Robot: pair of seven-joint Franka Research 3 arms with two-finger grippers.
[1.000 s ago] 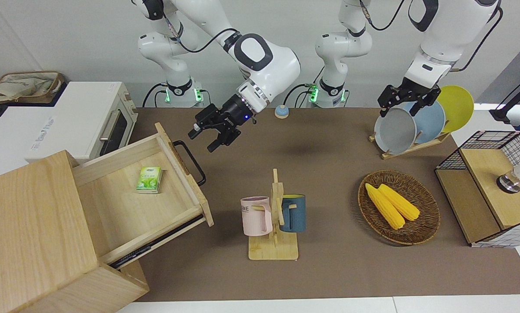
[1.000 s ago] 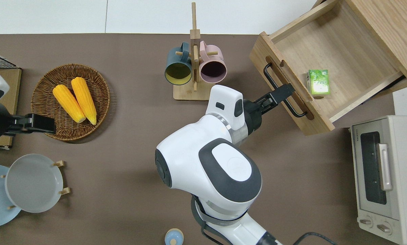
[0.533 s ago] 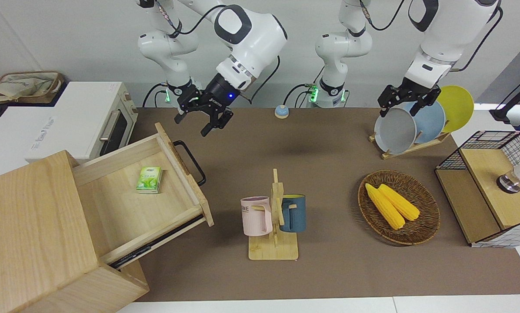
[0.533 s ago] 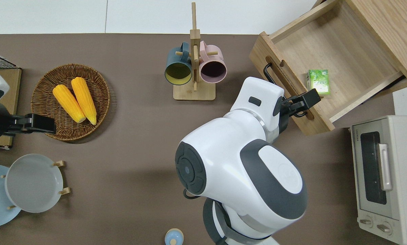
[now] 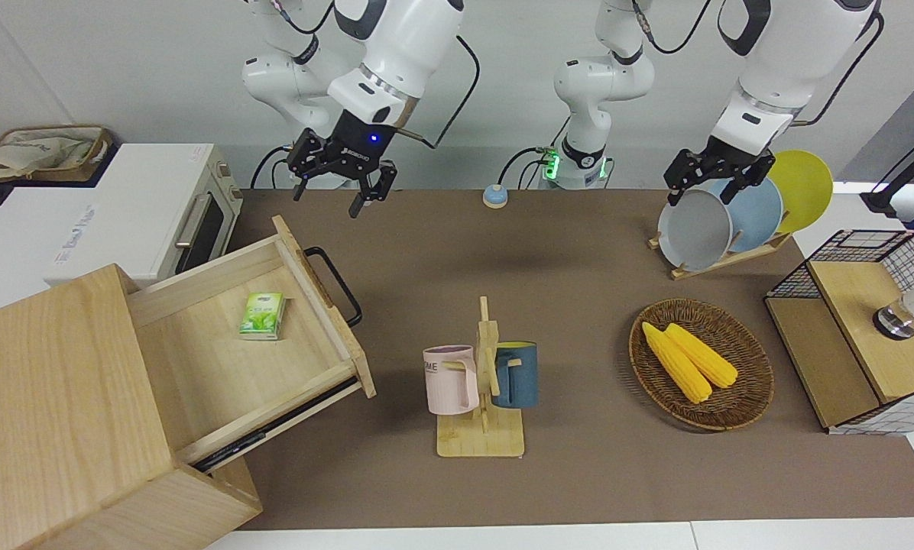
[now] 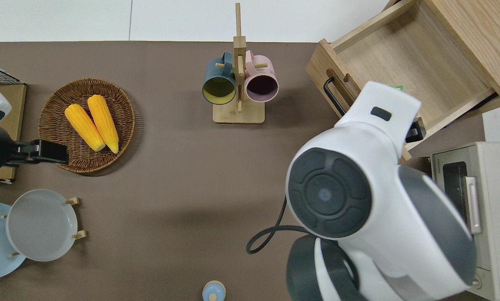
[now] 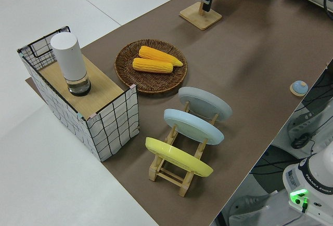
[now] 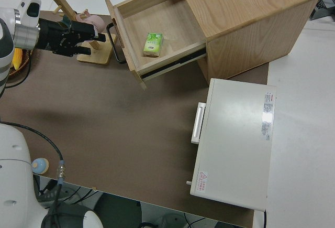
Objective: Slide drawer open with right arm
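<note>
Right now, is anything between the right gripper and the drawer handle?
Nothing visible. The right gripper hangs open in the air, clear of the black handle of the drawer, which is already pulled out. Only bare table lies near the handle.

Even, bright, diffuse illumination from above; no dim regions in any view. Shadows on the brown tabletop (image 5: pixel 579 252) are soft-edged: a broad faint patch nearer the robots than the mug rack (image 5: pixel 481 382), and a darker band at the foot of the wicker basket (image 5: pixel 701 365). The open drawer (image 5: pixel 243 344) is lit to its floor. The right arm's upper housing (image 6: pixel 371 217) fills the lower right of the overhead view and is slightly soft, blurred at its edge by the toaster oven (image 6: pixel 475 217). Objects elsewhere are sharp. White surfaces show no harsh glare.
</note>
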